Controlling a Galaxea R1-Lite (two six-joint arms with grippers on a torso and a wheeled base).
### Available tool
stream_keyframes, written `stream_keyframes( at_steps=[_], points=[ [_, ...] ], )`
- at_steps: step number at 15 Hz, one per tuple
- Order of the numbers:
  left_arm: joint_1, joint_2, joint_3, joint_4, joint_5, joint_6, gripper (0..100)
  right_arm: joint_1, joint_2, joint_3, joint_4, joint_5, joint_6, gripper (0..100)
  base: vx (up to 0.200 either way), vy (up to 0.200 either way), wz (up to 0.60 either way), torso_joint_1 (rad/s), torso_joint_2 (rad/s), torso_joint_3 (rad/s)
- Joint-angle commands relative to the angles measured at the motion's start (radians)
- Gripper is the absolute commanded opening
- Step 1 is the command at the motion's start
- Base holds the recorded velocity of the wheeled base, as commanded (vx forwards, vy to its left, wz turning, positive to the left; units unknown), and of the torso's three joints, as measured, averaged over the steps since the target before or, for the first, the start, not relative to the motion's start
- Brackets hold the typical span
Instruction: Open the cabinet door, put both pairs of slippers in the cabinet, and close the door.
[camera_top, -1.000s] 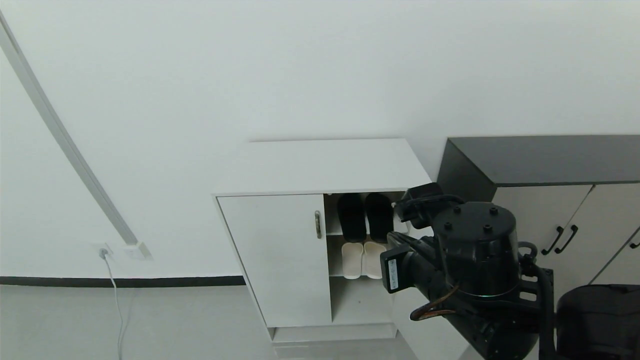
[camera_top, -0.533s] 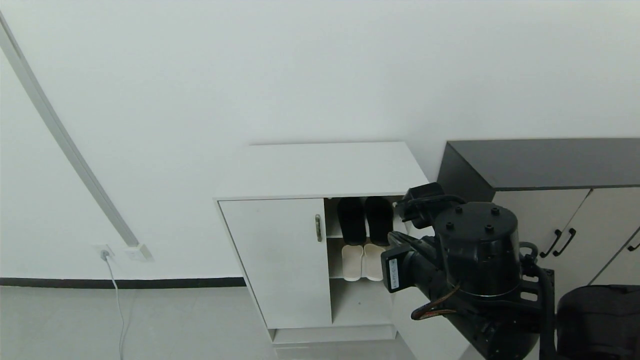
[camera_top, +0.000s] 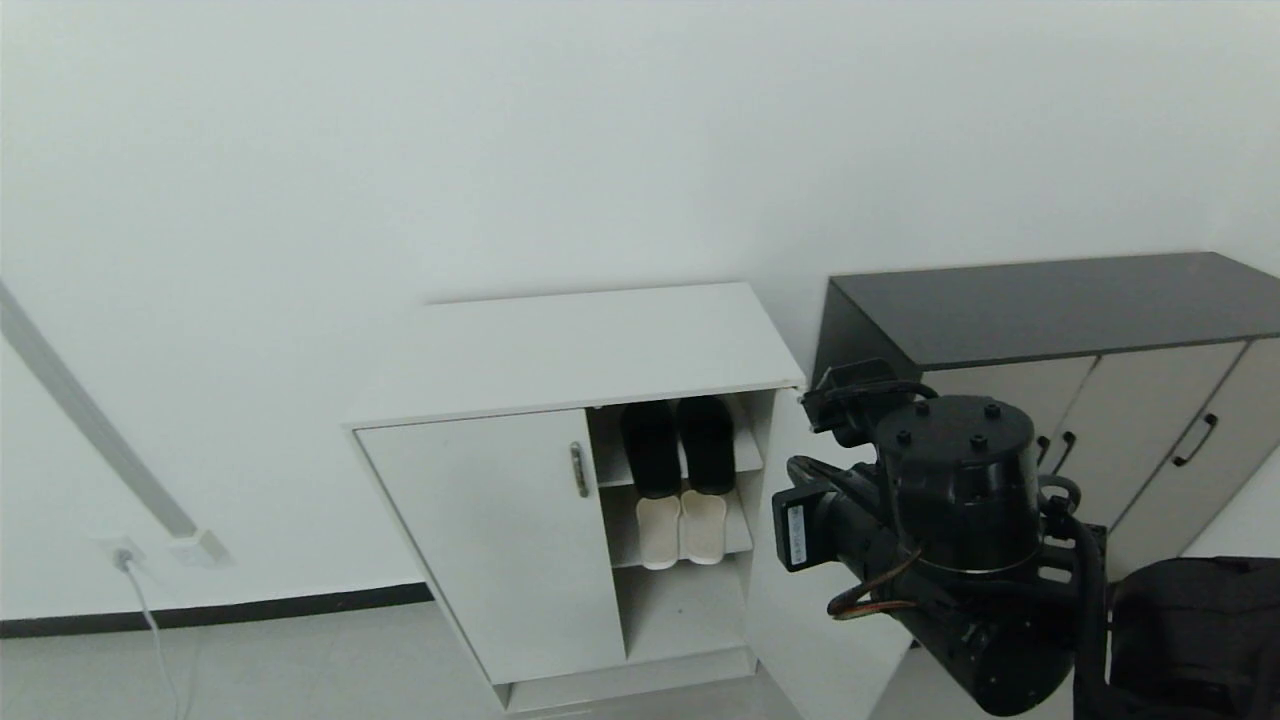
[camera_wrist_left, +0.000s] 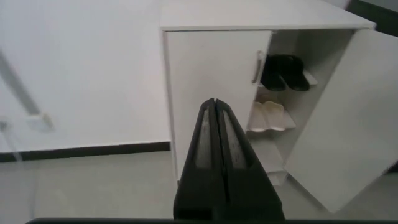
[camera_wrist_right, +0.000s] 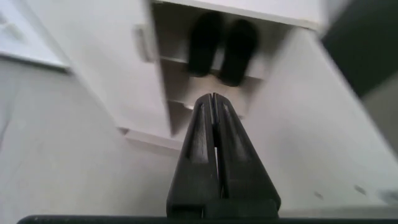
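The head camera looks down from high at the white cabinet (camera_top: 580, 350), centre frame; both wrist cameras face its open side, the right nearer.

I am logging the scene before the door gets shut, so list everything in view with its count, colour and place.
cabinet: one, white, against the wall, left door shut, right door swung open
door handle: one, metal, on the shut left door
black slippers: one pair, black, on the cabinet's upper shelf
white slippers: one pair, off-white, on the shelf just below
sideboard: one, dark top with grey doors, to the right of the cabinet
wall socket: one, white, low on the wall at left, with a cable hanging to the floor
trunking: one, pale, slanting down the wall to the socket
left gripper: one, black, shut, pointing towards the cabinet
right gripper: one, black, shut, in front of the open side
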Motion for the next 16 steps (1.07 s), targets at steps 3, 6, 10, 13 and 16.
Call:
stream_keyframes(
  at_steps=[3, 6, 10, 13, 16],
  points=[
    [-0.001, 0.001, 0.000, 0.000, 0.001, 0.001, 0, -0.025, 0.001, 0.000, -0.009, 0.027, 0.001, 0, 0.000, 0.000, -0.20, 0.004, 0.00, 0.001],
    [-0.001, 0.001, 0.000, 0.000, 0.000, 0.001, 0, -0.036, 0.005, 0.000, -0.014, 0.028, 0.000, 0, 0.000, 0.000, 0.00, 0.000, 0.00, 0.000],
    [-0.001, 0.001, 0.000, 0.000, 0.000, 0.000, 0, -0.038, 0.006, 0.002, -0.014, 0.028, 0.000, 0, -0.050, 0.000, 0.00, 0.001, 0.00, 0.001],
    [-0.001, 0.001, 0.000, 0.000, 0.000, 0.000, 0, -0.038, 0.005, 0.005, -0.014, 0.031, 0.001, 0, -0.200, 0.000, 0.00, 0.007, 0.01, -0.001],
    [-0.001, 0.001, 0.000, 0.000, 0.001, 0.000, 0, -0.064, 0.012, 0.006, -0.014, 0.053, 0.001, 0, -0.133, 0.000, 0.00, -0.006, 0.00, 0.005]
  ],
)
